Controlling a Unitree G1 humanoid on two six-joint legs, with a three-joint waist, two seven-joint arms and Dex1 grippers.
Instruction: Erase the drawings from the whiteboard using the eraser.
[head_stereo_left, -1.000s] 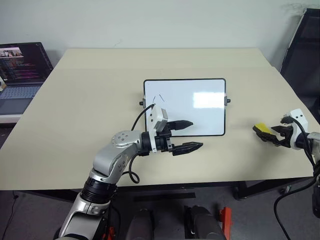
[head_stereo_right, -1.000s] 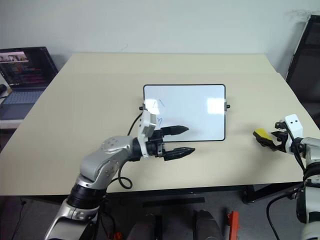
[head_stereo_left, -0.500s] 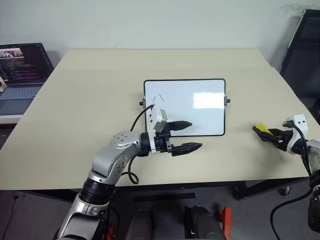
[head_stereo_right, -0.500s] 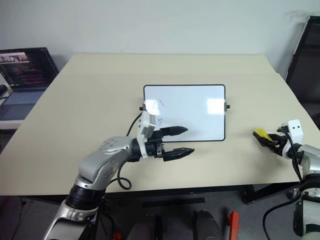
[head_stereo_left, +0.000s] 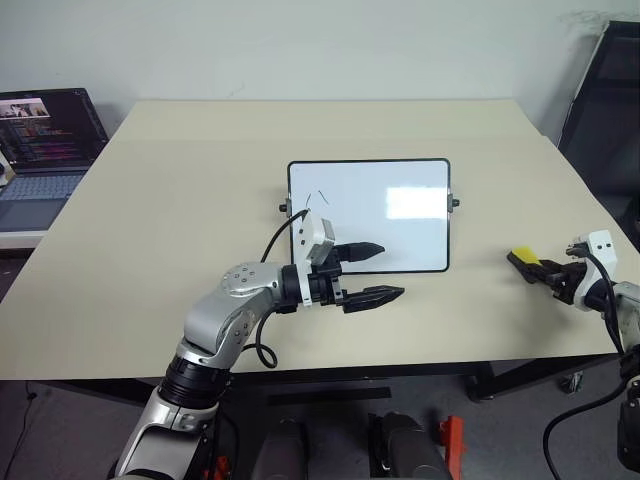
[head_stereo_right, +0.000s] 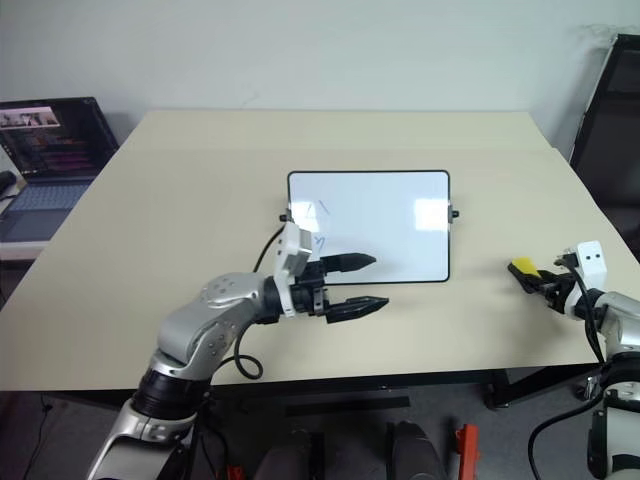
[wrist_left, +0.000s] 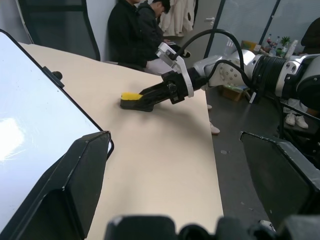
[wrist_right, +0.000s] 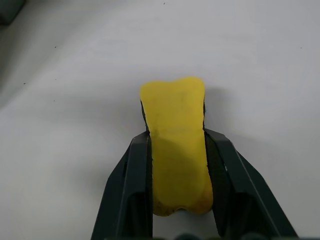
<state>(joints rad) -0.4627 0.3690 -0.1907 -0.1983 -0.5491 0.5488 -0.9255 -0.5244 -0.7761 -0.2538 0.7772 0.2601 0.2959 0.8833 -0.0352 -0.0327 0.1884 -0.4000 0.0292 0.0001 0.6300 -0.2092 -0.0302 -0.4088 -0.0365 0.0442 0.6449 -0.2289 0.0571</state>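
The whiteboard (head_stereo_left: 400, 235) stands in the middle of the table, with the drawings (head_stereo_right: 312, 210), thin blue strokes, near its left edge. My left gripper (head_stereo_left: 392, 270) hovers open over the board's near left corner, pointing right. Far off at the table's right side, my right gripper (head_stereo_left: 545, 272) is shut on the yellow eraser (head_stereo_left: 523, 257). In the right wrist view the two fingers (wrist_right: 135, 185) squeeze the eraser (wrist_right: 176, 145) at its sides, close to the tabletop. The left wrist view shows the same eraser (wrist_left: 132, 96) held past the board.
An open laptop (head_stereo_left: 45, 130) sits beyond the table's left edge. A black frame (head_stereo_left: 600, 90) stands at the far right. The table's right edge runs close to my right gripper. Seated people (wrist_left: 135, 30) appear behind the table in the left wrist view.
My right gripper's fingers have closed from open onto the eraser's sides. The left arm and the whiteboard have kept still.
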